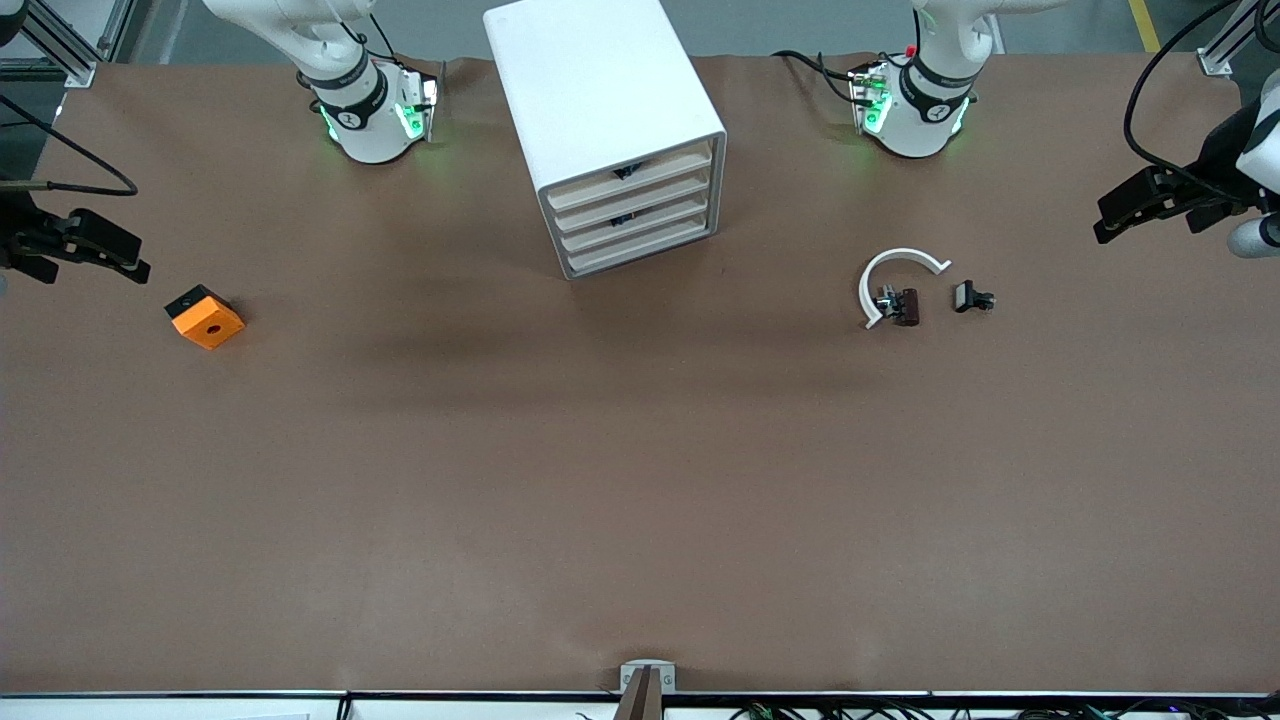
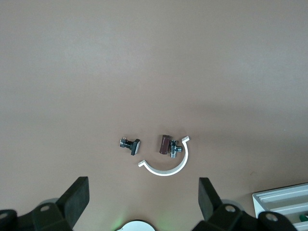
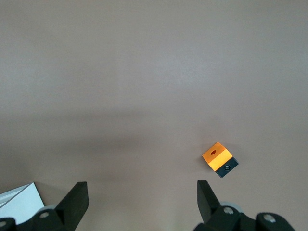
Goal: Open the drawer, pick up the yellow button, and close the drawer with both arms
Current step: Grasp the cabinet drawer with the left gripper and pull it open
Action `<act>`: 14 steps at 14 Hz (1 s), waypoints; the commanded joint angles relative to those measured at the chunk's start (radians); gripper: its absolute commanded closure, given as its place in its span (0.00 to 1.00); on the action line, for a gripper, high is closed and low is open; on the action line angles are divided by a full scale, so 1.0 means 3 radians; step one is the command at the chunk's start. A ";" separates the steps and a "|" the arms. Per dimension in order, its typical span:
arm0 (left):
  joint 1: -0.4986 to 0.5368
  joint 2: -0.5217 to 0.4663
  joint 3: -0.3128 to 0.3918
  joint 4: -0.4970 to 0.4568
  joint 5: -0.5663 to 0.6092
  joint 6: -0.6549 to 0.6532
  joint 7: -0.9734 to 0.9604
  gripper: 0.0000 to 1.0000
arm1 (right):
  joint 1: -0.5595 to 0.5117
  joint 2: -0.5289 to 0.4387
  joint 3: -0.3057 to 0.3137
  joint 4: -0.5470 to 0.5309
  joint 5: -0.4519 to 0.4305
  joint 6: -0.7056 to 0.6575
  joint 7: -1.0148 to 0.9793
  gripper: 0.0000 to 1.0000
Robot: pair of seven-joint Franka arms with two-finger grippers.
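The white cabinet (image 1: 600, 110) stands between the arm bases. Its uppermost drawer (image 1: 632, 181) is shut, like the three below it. The button is hidden. My right gripper (image 1: 128, 262) is open and empty, up over the table at the right arm's end, apart from the orange block; it also shows in the right wrist view (image 3: 142, 190). My left gripper (image 1: 1108, 226) is open and empty, up over the table at the left arm's end; in the left wrist view (image 2: 143, 190) it looks down on the clips. Neither touches the cabinet.
An orange square block with a hole (image 1: 205, 317) (image 3: 219, 157) lies toward the right arm's end. Two small dark clips (image 1: 903, 305) (image 1: 972, 297) and a white curved piece (image 1: 895, 262) lie toward the left arm's end, also in the left wrist view (image 2: 167, 144) (image 2: 130, 144) (image 2: 168, 168).
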 commanded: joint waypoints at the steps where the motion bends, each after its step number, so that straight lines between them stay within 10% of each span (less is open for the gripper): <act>1: 0.0024 0.0002 -0.0036 0.0059 0.0052 -0.0090 0.0014 0.00 | 0.0014 -0.0008 -0.0006 0.0020 -0.0038 0.0001 0.0000 0.00; 14: -0.0109 0.0926 -0.0108 0.0064 0.0038 -0.0039 -0.0766 0.00 | 0.0019 -0.0008 -0.0001 0.0051 -0.0038 0.0001 0.0000 0.00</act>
